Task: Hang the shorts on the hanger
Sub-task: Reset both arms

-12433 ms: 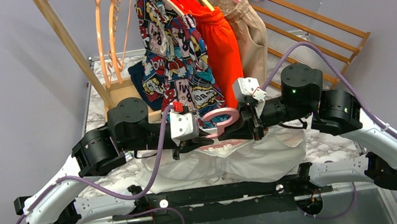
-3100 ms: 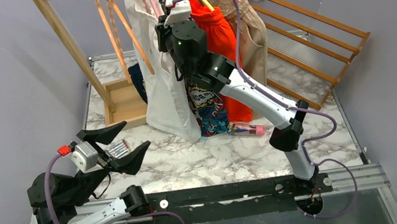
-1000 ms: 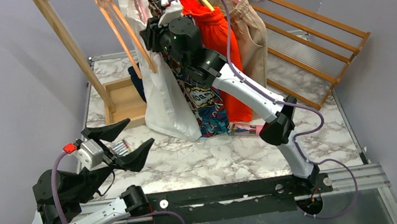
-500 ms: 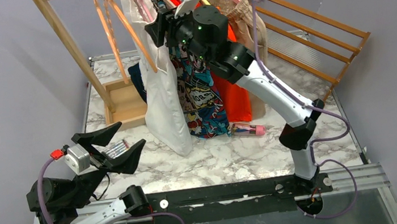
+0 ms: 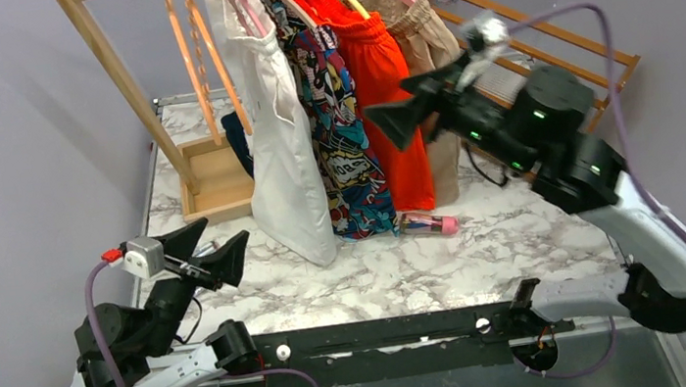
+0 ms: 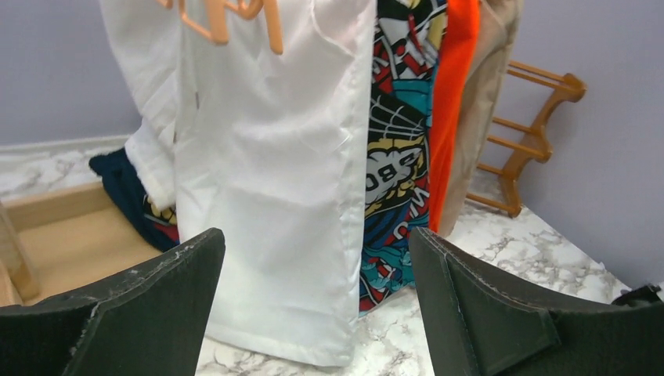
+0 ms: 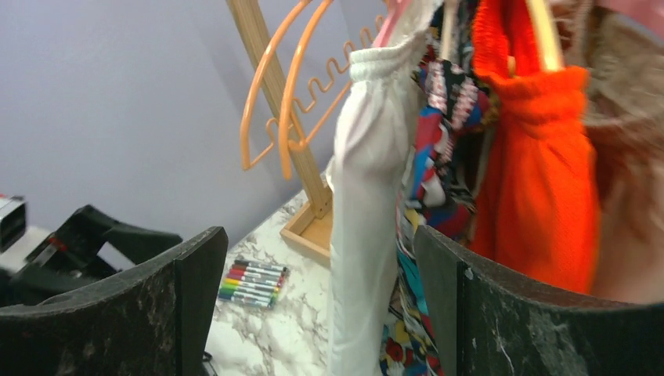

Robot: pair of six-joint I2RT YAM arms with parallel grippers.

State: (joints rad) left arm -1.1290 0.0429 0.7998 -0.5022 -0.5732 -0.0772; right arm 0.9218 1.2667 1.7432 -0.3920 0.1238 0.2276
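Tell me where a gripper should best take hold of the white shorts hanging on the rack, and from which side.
Probably take the white shorts at the lower hem, coming from the near left. There the fabric hangs flat and free, while the comic-print shorts hang close on its right and orange hangers stand beside its top. The open left gripper faces that hem.

Open tabletop (image 5: 485, 255) before the shorts (image 5: 280, 152), seemingly against comic-print shorts (image 5: 349, 153).
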